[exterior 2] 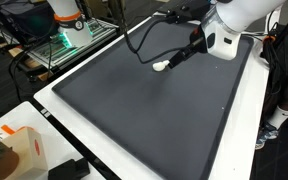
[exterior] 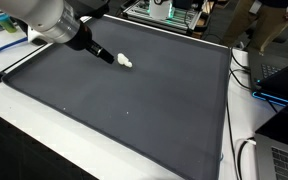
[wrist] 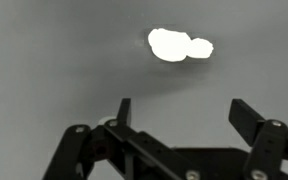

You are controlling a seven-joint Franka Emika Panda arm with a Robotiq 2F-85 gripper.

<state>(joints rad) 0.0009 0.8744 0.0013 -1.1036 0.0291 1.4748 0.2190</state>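
**Technician:** Where is the white lump (wrist: 179,45)?

**Inspector:** It lies on the grey mat (exterior: 144,115), off the mat's middle, toward the end where the arm reaches in. In both exterior views it rests flat on the mat with nothing else on the mat near it. What the lump is made of cannot be told; it is small and overexposed.

**Technician:** What is the state of the gripper (wrist: 184,115)?

**Inspector:** The fingers (wrist: 124,112) are spread wide and hold nothing. In the wrist view the lump sits ahead of the fingertips, roughly on the line between them but not yet between them. In an exterior view the gripper (exterior: 110,57) is tilted and just beside the lump, apart from it.

**Technician:** Which step is this?

**Inspector:** By judgement, the approach: aligned, no contact.

**Technician:** What does the next move call for?

**Inspector:** A short advance along the mat until the fingers straddle the lump, staying low over the mat without scraping it, and only then closing. The lump is small, so any sideways error may push it away across the mat.
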